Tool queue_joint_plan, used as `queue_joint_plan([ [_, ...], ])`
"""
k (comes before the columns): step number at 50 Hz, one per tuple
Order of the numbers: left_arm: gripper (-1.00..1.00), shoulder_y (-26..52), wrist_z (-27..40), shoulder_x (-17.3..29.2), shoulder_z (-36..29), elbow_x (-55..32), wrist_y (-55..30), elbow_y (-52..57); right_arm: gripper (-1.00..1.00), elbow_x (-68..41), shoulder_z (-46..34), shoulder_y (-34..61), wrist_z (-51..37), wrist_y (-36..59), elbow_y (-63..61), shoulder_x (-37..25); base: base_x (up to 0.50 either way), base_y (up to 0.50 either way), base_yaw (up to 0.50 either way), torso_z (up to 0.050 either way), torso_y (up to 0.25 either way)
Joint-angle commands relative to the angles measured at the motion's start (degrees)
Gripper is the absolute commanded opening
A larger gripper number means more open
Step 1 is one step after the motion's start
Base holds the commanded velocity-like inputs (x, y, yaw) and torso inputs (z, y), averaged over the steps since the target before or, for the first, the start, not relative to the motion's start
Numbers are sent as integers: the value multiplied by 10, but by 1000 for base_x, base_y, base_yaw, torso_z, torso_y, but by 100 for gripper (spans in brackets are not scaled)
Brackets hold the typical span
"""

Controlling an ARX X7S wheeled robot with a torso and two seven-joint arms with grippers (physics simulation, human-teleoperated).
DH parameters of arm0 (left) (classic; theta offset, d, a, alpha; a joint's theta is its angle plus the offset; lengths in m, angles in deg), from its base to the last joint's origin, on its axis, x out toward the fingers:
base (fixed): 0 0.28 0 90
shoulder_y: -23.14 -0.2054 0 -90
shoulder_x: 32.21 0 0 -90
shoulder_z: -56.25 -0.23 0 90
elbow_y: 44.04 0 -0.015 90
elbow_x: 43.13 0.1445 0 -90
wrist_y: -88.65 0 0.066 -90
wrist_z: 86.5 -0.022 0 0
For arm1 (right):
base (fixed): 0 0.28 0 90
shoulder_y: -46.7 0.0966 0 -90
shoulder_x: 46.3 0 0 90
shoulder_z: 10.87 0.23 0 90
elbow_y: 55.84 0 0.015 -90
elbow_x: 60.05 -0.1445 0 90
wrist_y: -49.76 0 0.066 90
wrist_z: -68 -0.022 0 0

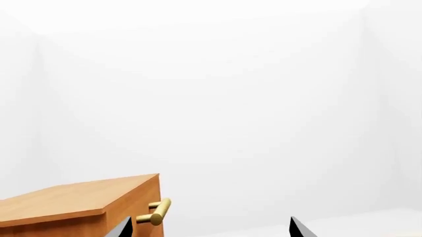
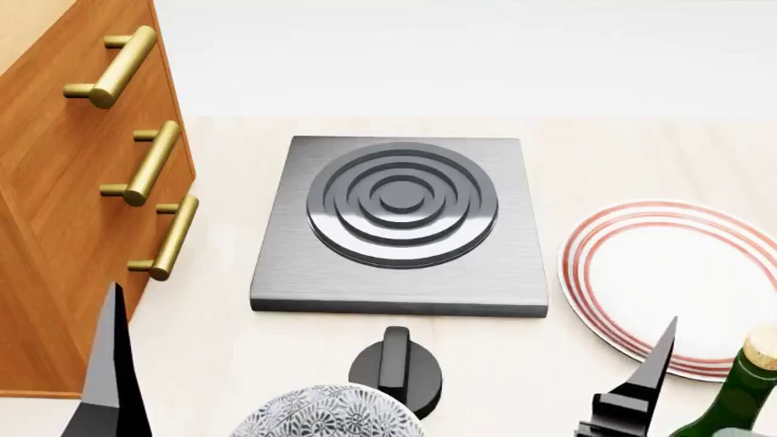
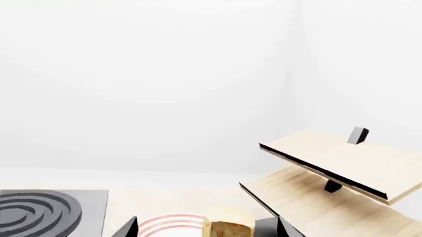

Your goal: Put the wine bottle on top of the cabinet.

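The wine bottle (image 2: 736, 397) stands at the table's near right, dark green with a tan cork. In the right wrist view its cork (image 3: 228, 223) sits between the spread fingers of my right gripper (image 3: 207, 230), nearer one finger; I see no contact. One right fingertip (image 2: 660, 357) shows just left of the bottle. The reddish-brown cabinet (image 2: 55, 173) with brass bar handles stands at the left. My left gripper (image 1: 211, 230) is open and empty, level with the cabinet's top (image 1: 72, 197) and beside it. One left finger (image 2: 112, 364) shows in front of the cabinet.
A grey hob plate (image 2: 401, 223) lies mid-table, with a black knob (image 2: 396, 364) and a patterned bowl (image 2: 326, 411) in front of it. A red-ringed plate (image 2: 661, 273) lies at the right. A pale slanted wooden rack (image 3: 336, 173) stands beyond the bottle.
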Motion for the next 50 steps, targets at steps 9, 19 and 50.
queue_joint_plan([
  [9, 100, -1, 0, 0, -5, 5, -1, 0, 100, -10, 5, 27, 3, -8, 48, 0, 0, 0, 0, 0, 0],
  [19, 100, -1, 0, 0, -3, 4, -1, 0, 100, -15, 10, 23, 0, -16, 53, 4, 0, 0, 0, 0, 0],
  [50, 100, -1, 0, 2, -6, -3, -9, 0, -100, -24, 14, 51, -5, 32, -3, -19, 0, 0, 0, 0, 0],
])
